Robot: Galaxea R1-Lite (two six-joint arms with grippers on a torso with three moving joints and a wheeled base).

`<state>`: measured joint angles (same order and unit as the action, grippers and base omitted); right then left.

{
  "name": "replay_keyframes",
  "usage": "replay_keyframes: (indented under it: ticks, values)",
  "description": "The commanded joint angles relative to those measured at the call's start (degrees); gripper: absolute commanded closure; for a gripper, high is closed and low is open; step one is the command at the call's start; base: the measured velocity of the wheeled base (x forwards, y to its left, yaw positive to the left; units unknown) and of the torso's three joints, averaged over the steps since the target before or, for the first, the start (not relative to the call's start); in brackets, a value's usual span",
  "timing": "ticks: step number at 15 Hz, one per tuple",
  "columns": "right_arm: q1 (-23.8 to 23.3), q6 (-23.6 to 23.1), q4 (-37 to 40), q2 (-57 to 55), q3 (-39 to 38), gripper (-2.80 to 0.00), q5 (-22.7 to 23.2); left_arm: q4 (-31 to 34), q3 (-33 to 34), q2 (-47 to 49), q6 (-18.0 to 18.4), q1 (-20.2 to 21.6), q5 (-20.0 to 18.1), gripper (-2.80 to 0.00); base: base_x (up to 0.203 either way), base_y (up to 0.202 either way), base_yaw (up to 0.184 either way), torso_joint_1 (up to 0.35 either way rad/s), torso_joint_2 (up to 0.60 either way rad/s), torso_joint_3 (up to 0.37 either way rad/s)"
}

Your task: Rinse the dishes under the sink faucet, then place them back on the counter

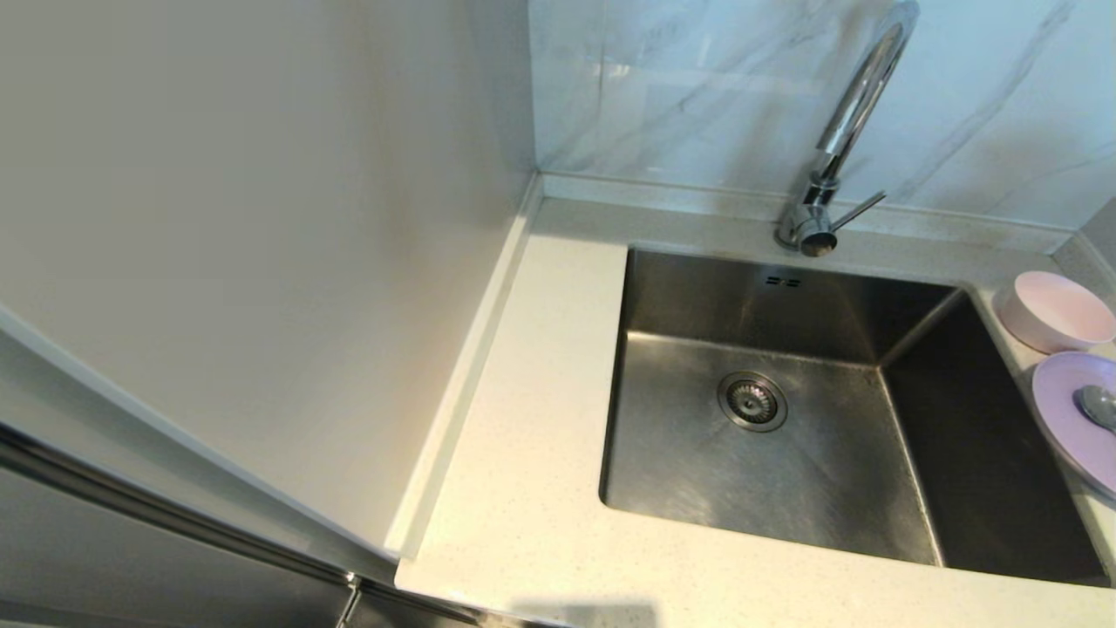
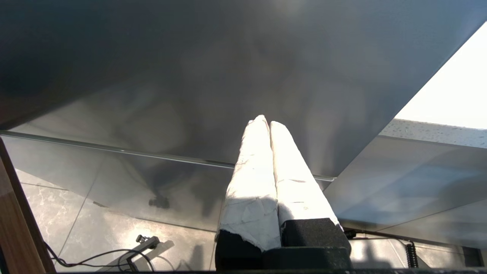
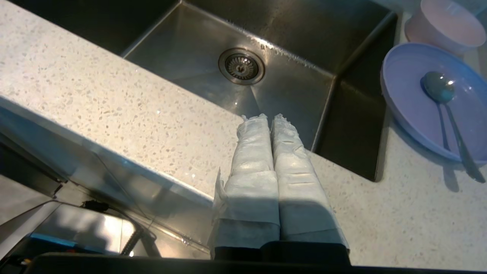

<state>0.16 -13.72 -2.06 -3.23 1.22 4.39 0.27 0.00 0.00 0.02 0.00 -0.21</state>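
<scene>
The rectangular brushed-steel sink (image 1: 811, 453) holds only its round drain strainer (image 1: 751, 401), under the tall chrome gooseneck faucet (image 1: 850, 113) at its back rim. The pale pink round bowl (image 1: 1055, 310) and flat lilac plate (image 1: 1068, 419) carrying the shiny metal spoon (image 3: 443, 99) sit on the cream speckled counter (image 1: 523, 453) just beyond the sink's right edge. The right gripper (image 3: 271, 118) hangs above the sink's front rim, fingers pressed together and empty; the left gripper (image 2: 266, 122), likewise closed and empty, points at a grey cabinet front (image 2: 190, 76) away from the sink.

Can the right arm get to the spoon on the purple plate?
Probably yes. The right gripper hangs shut above the counter's front edge, and the spoon lies uncovered on the lilac plate with nothing between.
</scene>
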Motion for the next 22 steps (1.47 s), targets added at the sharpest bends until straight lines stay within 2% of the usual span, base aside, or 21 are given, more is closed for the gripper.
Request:
replay_keyframes:
  ticks: [1,3,5,11,16,22]
  values:
    - [-0.07,0.62,-0.05,3.15,-0.69,0.0,-0.14,0.0,0.0,0.0,-0.02,0.0,0.03,0.0,0.0,0.0,0.0,0.0,0.0,0.0]
    - [-0.07,4.15,0.15,3.15,-1.39,0.0,-2.8,0.0,0.0,0.0,-0.02,0.0,0.03,0.0,0.0,0.0,0.0,0.0,0.0,0.0]
    - [-0.07,7.91,3.24,3.15,-1.74,0.0,-3.45,0.0,0.0,0.0,-0.02,0.0,0.03,0.0,0.0,0.0,0.0,0.0,0.0,0.0]
    - [-0.05,7.72,3.47,3.15,-1.74,0.0,-3.51,0.0,0.0,0.0,-0.02,0.0,-0.05,0.0,0.0,0.0,0.0,0.0,0.0,0.0]
    - [-0.07,12.49,3.64,3.15,-1.74,0.0,-4.03,0.0,0.0,0.0,-0.02,0.0,-0.06,0.0,0.0,0.0,0.0,0.0,0.0,0.0]
    - [-0.07,12.58,3.64,3.15,-1.74,0.0,-4.03,0.0,0.0,0.0,-0.02,0.0,0.03,0.0,0.0,0.0,0.0,0.0,0.0,0.0]
